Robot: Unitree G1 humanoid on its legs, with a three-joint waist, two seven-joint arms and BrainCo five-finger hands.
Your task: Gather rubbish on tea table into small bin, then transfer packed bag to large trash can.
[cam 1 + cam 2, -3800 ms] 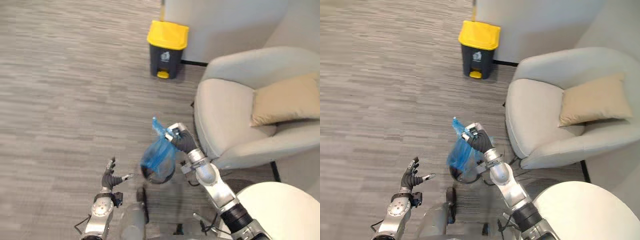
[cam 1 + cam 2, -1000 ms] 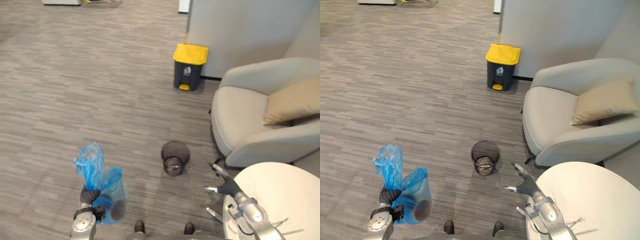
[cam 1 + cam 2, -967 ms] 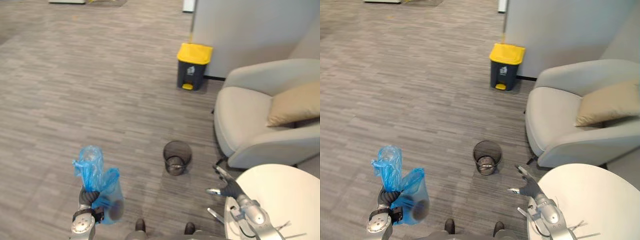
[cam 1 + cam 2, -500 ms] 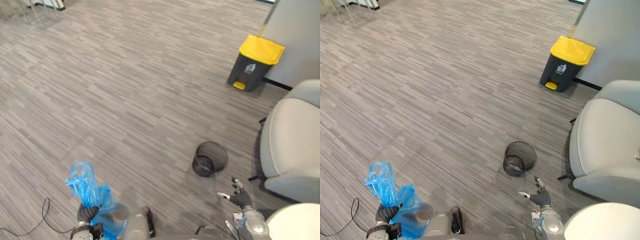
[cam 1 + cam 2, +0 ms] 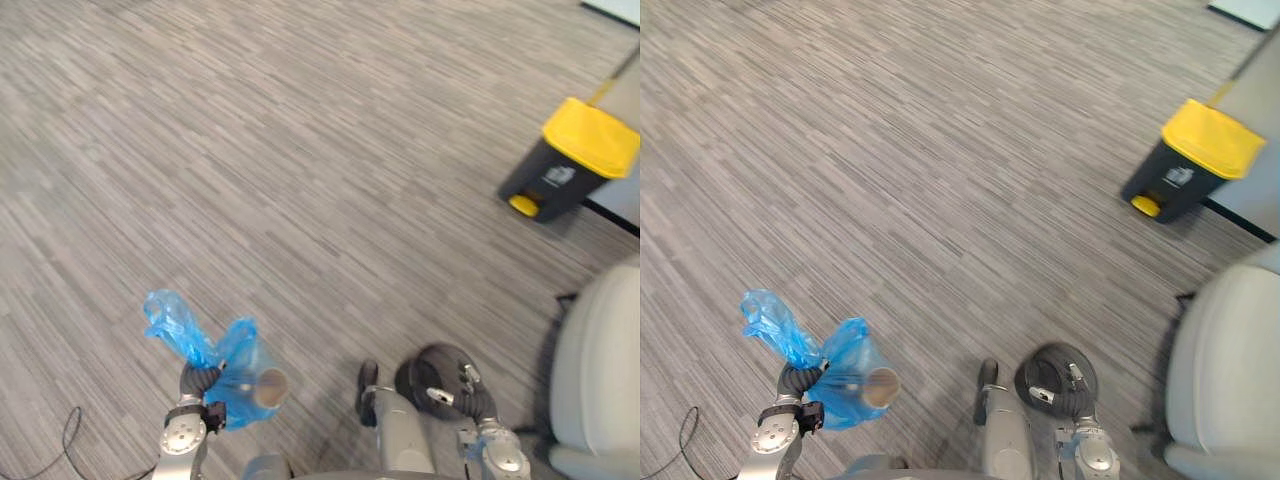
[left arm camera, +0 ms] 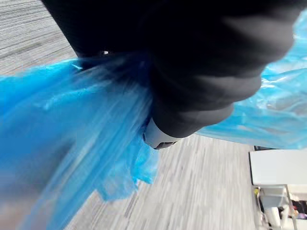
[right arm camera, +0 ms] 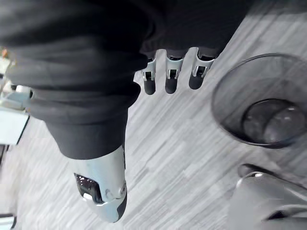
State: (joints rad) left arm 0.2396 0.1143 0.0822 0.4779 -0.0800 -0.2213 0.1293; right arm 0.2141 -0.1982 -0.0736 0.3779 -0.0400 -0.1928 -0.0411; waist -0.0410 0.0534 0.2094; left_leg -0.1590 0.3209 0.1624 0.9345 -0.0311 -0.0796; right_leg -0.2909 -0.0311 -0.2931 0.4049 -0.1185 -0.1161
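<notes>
hanging well to the left of the small mesh bin (image 5: 428, 368), the blue bag (image 5: 245, 375) is clamped at its neck by the curled left hand (image 5: 198, 382); the right hand (image 5: 472, 396) is held just beside the bin, fingers straight.

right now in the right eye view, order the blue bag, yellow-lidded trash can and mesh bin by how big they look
1. blue bag and yellow-lidded trash can: about alike. The bag is nearer the camera, so I won't rank them.
2. mesh bin: clearly smallest.
</notes>
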